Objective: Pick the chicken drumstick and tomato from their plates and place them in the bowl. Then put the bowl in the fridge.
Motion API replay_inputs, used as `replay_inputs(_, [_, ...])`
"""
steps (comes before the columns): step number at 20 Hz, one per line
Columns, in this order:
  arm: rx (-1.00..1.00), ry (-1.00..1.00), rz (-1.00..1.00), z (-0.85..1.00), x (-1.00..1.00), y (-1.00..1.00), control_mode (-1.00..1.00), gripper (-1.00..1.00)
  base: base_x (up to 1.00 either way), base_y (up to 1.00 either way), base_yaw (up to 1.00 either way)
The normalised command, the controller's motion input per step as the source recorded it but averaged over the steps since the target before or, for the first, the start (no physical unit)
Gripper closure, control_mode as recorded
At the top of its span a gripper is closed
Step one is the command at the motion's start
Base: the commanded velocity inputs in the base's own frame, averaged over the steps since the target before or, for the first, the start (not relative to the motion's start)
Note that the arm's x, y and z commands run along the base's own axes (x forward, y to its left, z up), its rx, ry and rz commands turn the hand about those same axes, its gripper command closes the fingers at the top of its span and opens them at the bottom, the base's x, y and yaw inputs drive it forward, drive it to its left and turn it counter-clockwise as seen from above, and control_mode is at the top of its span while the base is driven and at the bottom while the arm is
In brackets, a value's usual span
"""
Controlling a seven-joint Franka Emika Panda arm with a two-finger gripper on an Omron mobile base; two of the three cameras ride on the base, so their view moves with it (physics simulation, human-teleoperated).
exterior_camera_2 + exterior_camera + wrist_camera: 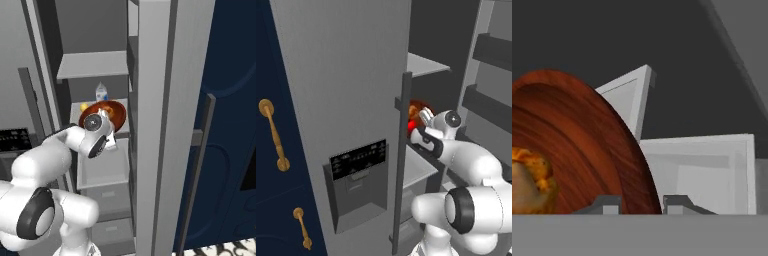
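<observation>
Hand view puts the end effector (641, 204) at the rim of the bowl (577, 145), one fingertip (607, 204) inside the rim and the other outside, pinching the wooden wall between them. To the inside of that grip, the chicken drumstick (529, 182) lies in the bowl's hollow. Beyond the end effector, pale shelf panels stand against the dark interior of the fridge (346, 90). Left base view shows the arm reaching past the closed door's bar handle (402, 160), with the bowl (417, 111) and a glimpse of the red tomato (412, 125) just ahead of the wrist. Right base view shows the bowl (112, 112) at a fridge shelf, a small bottle (101, 92) behind it.
</observation>
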Motion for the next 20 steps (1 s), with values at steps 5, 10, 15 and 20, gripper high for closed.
replay_inputs(5, [0.00,0.12,0.00,0.00,0.59,0.00,-1.00,1.00,0.00,0.00,0.00])
replay_inputs(10, [0.00,0.02,0.03,-0.16,0.34,0.00,-1.00,1.00,0.00,0.00,0.00])
replay_inputs(15, [0.00,0.00,0.02,-0.36,0.24,0.00,-1.00,1.00,0.00,0.00,0.00])
replay_inputs(20, [-0.06,-0.04,-0.01,-0.20,0.01,0.46,-1.00,-1.00,0.00,0.00,0.00])
